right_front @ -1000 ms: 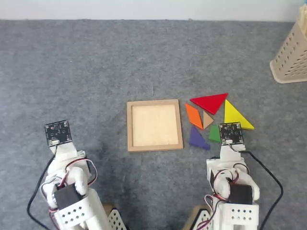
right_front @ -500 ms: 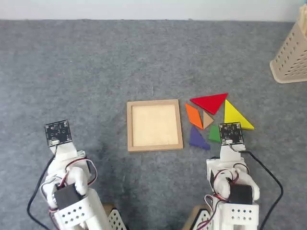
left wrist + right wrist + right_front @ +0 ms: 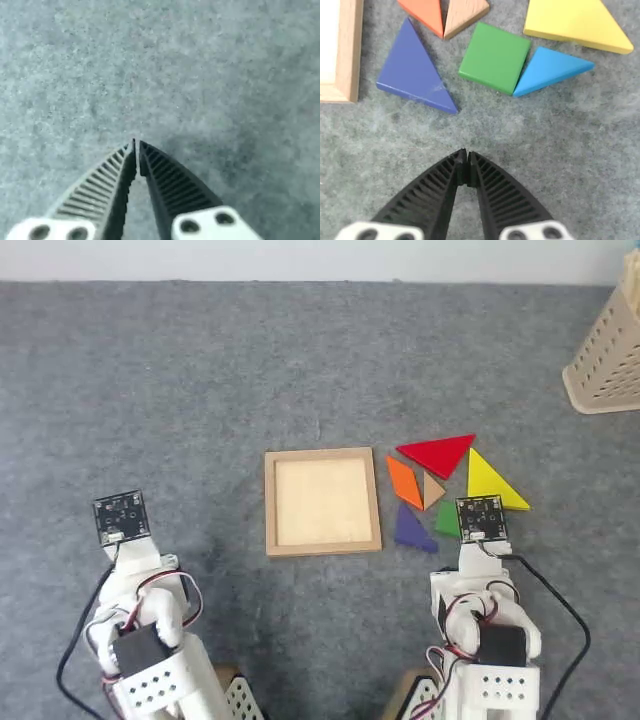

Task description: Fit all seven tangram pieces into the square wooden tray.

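Since the square wooden tray [image 3: 322,502] lies empty, nothing is yet fitted. All seven tangram pieces [image 3: 437,453] are clustered on the carpet [image 3: 200,390] just beside it, near the right pincer [image 3: 466,155]. Both it and the left pincer [image 3: 136,146] are pressed together, apparently holding nothing.

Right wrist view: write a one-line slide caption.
Shut end effector above carpet, facing dark-blue triangle, green square and light-blue triangle.
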`<action>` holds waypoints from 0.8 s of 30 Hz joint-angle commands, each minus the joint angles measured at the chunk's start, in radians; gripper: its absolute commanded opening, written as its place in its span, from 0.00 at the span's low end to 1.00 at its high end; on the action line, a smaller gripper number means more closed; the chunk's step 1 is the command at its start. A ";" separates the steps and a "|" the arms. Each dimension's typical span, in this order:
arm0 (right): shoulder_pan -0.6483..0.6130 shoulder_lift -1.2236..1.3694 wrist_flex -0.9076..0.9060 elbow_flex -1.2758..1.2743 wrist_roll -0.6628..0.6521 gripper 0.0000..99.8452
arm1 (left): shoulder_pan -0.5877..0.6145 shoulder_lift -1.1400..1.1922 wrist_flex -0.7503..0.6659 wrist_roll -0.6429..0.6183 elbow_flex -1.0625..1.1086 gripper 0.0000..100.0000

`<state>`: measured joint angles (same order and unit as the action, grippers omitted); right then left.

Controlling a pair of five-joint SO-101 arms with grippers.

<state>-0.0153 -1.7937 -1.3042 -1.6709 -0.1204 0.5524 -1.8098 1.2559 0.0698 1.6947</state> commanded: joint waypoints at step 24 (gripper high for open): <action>0.202 0.435 0.097 0.649 -0.270 0.01 | -0.003 -0.003 0.003 -0.009 -0.008 0.01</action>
<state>0.2378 -1.6034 -1.2045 -1.1523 -0.4043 0.5524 -1.8098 1.2559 0.0698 1.6947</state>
